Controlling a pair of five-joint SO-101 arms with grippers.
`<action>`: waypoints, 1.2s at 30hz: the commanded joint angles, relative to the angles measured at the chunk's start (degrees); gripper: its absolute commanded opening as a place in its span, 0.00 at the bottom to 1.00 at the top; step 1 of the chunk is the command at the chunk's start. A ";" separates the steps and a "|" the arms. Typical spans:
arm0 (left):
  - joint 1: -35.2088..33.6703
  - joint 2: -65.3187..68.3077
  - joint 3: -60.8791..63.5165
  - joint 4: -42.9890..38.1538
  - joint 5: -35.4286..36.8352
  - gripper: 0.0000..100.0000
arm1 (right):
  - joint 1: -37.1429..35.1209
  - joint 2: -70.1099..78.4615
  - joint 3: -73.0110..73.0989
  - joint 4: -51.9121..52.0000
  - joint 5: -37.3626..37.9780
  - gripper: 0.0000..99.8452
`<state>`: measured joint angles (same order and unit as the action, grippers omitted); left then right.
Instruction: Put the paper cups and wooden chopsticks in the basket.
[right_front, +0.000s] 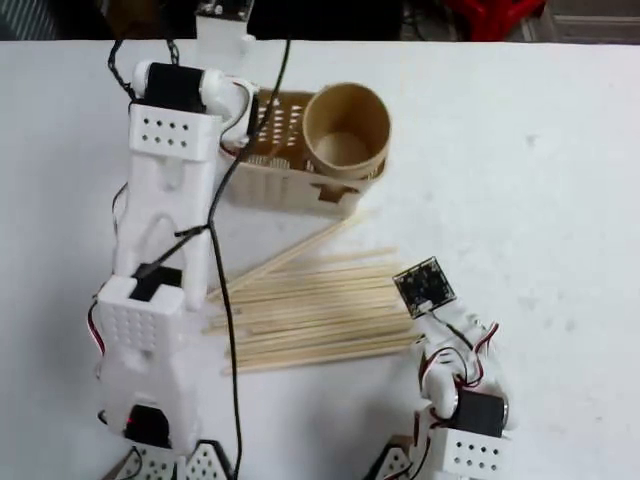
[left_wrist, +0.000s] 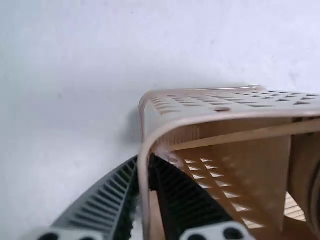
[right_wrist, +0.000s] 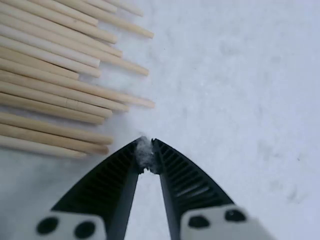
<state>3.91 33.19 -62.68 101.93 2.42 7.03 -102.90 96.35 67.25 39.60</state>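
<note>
White surface (right_front: 540, 180), l to r: left tool (left_wrist: 145, 161) pinches the basket (left_wrist: 220, 112) wall, w/ a cup (right_front: 347, 130) sitting inside. Loose chopsticks (right_front: 315, 310) lie in front of the basket. Right tool (right_wrist: 146, 150) is pressed together, empty, just beside their ends. Imo the chopsticks step is up: it needs to spread, then grab a few.

basket (right_front: 285, 187) corner behind left arm (right_front: 165, 200), chopsticks (right_wrist: 50, 95) cropped

My jaws on both arms are black with fine ribbing. My left arm (right_front: 160, 200) is white, its panels dotted with small holes. The basket (right_front: 280, 185) is tan, pierced with rows of little slots. The paper cup (right_front: 346, 125) is plain brown, the chopsticks (right_front: 320, 310) pale bare wood, the counter (right_front: 540, 200) white.
</note>
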 joint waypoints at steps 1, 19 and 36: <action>-1.80 -1.45 -0.70 0.44 2.55 0.02 | -0.57 -0.31 0.44 0.22 0.62 0.02; -10.15 -17.54 18.99 0.53 5.71 0.02 | -2.68 -0.22 0.44 0.57 0.62 0.02; -11.38 -9.45 7.91 0.53 2.46 0.19 | -2.77 -0.22 0.44 0.57 0.62 0.02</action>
<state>-7.60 26.59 -48.70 102.11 5.76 4.92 -102.90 96.35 67.60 39.60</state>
